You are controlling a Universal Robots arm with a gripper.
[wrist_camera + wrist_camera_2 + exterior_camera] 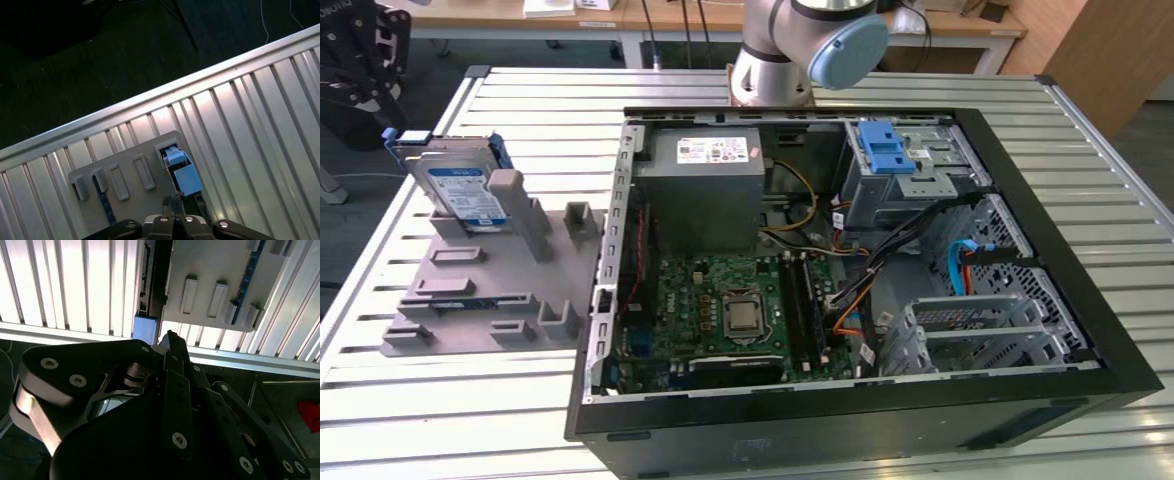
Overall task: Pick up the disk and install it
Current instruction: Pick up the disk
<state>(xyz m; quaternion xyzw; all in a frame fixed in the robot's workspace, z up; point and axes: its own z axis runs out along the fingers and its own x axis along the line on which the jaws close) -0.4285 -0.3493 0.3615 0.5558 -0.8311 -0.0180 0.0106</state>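
disk, exterior view: the disk (460, 190) stands on edge in the far slot of a grey holder (494, 290) at the exterior view's left, with its white-and-blue label facing near.
table, exterior view: on the slatted metal table (494, 100) the holder lies near the left edge and just beside the open computer case (854, 425). bare slats run far and near of it.
case, exterior view: it holds a green motherboard (734, 310), a grey power supply (707, 170) at the far wall, and a drive cage (907, 165) with a blue latch at the far right.
arm, exterior view: the robot arm (787, 50) rises beyond the case's far side.
gripper, first wrist view: the gripper (172, 202) hangs by the holder (125, 200), its pincer pressed together on nothing. the disk (180, 172), seen end-on, is close by its tip.
edge, first wrist view: the table (260, 125) ends just past the holder, with dark floor (75, 60) beyond.
gripper, second wrist view: the gripper (170, 337) points at the disk (146, 329) at the holder's (210, 265) end, and dark floor lies beneath.
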